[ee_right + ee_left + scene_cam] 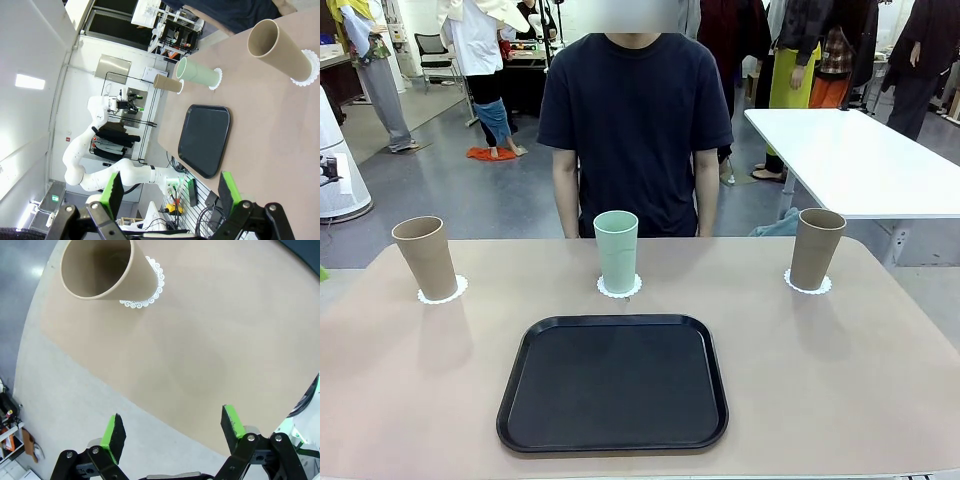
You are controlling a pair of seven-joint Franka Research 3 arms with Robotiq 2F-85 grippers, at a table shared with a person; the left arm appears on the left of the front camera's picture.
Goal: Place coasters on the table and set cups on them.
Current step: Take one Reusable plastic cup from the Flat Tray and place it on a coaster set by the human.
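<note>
While its two green-padded fingers stand wide apart at the bottom of the left wrist view, the left end effector (172, 432) holds nothing and hangs over the edge of the tabletop (200, 350). At the upper left of that frame a tan cup (107, 267) stands on a white scalloped coaster (150, 290), its inside bare as far as can be seen. The right end effector (170, 192) is likewise spread wide and empty at the bottom of the right wrist view, well away from the things.

In the front view three cups stand upright in a row across the far half of the tabletop, each on its own coaster: a tan one (425, 257) at the left, a mint green one (616, 250) in the middle and a second tan one (817, 248) at the right. Near the lower middle lies a black tray (613, 384) with nothing on it. A person in a dark T-shirt (635, 120) stands behind the far edge.
</note>
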